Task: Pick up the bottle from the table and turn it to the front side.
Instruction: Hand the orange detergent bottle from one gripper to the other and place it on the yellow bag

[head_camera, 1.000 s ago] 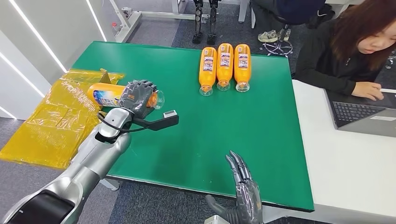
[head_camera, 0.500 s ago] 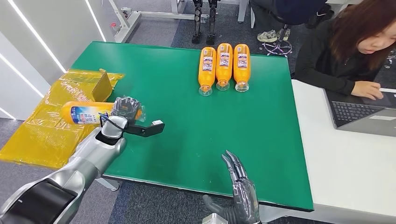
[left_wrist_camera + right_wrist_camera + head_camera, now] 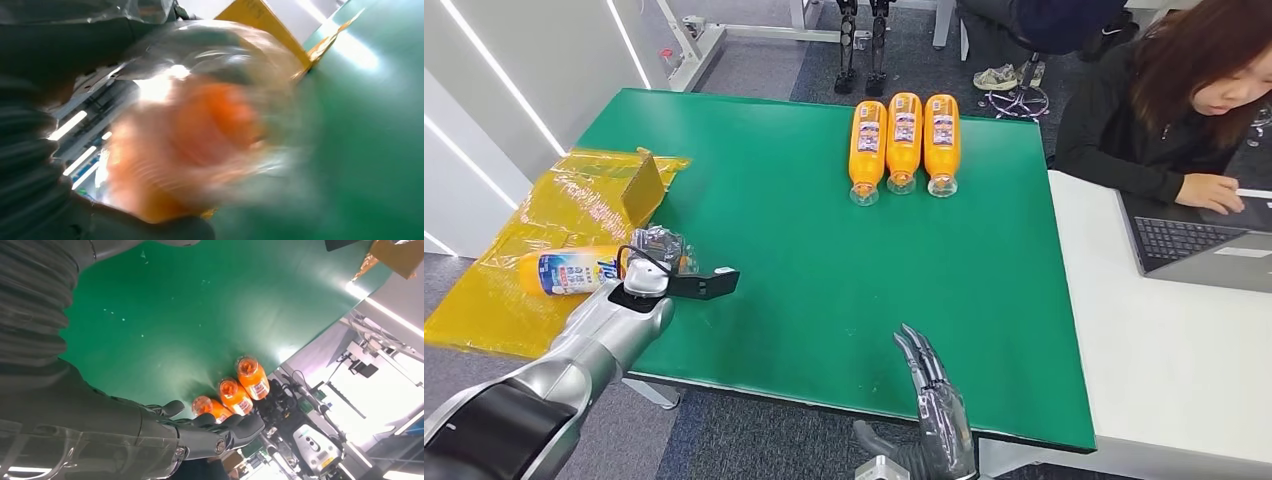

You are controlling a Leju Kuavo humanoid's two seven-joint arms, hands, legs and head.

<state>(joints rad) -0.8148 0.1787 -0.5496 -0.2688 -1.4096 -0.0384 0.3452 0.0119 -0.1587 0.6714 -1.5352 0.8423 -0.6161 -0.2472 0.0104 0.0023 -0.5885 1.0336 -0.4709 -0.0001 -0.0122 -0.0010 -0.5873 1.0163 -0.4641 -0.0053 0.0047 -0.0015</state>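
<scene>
The orange plastic bottle with the blue-and-white label (image 3: 574,271) lies sideways at lower left of the head frame, being let go by the left hand (image 3: 656,252), on the crinkled yellow plastic sheet (image 3: 524,240) beside the green worktop (image 3: 824,250). Pickup looks done; this is the release step. The right hand (image 3: 936,400) hovers empty, fingers spread, bottom centre. Three matching orange bottles (image 3: 904,140) line up at top centre.

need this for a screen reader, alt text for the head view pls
The robot's left hand lets go of an orange bottle lying sideways on yellow packaging at the green table's left edge. Three more bottles lie side by side at the far edge.
</scene>
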